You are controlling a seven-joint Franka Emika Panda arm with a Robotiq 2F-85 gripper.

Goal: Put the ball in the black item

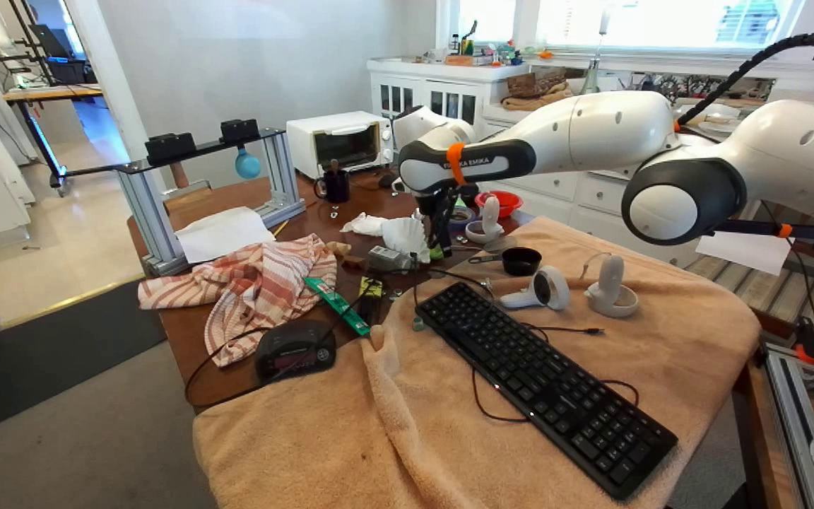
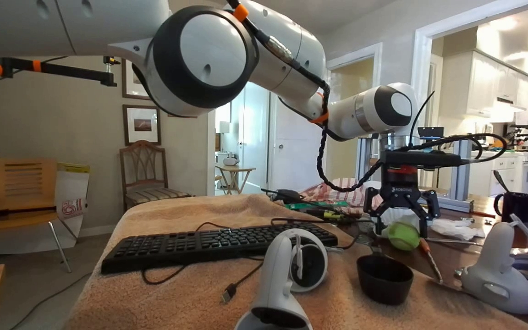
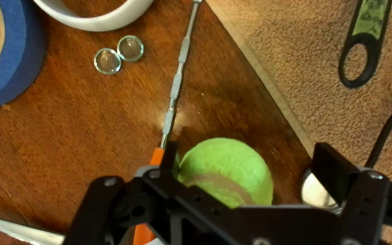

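The ball [image 3: 226, 166], yellow-green with a pale brown band, rests on the bare wood beside the tan towel. My gripper [image 2: 401, 229] points down over it with the jaws standing wide open around it. In the wrist view the ball lies close to the left finger [image 3: 170, 156]; whether they touch I cannot tell. A gap separates it from the right finger [image 3: 333, 166]. In an exterior view the ball [image 2: 404, 238] shows between the fingers. The black item [image 2: 384, 279], a low round cup, sits on the towel near the gripper; its handle [image 3: 356, 64] reaches into the wrist view.
An orange-handled metal tool [image 3: 157, 157] lies right beside the ball. Blue tape [image 3: 29, 61], glass beads [image 3: 130, 48] and a white controller [image 2: 497, 275] are close by. More white controllers [image 1: 612, 286] and a long keyboard [image 1: 548, 382] occupy the towel.
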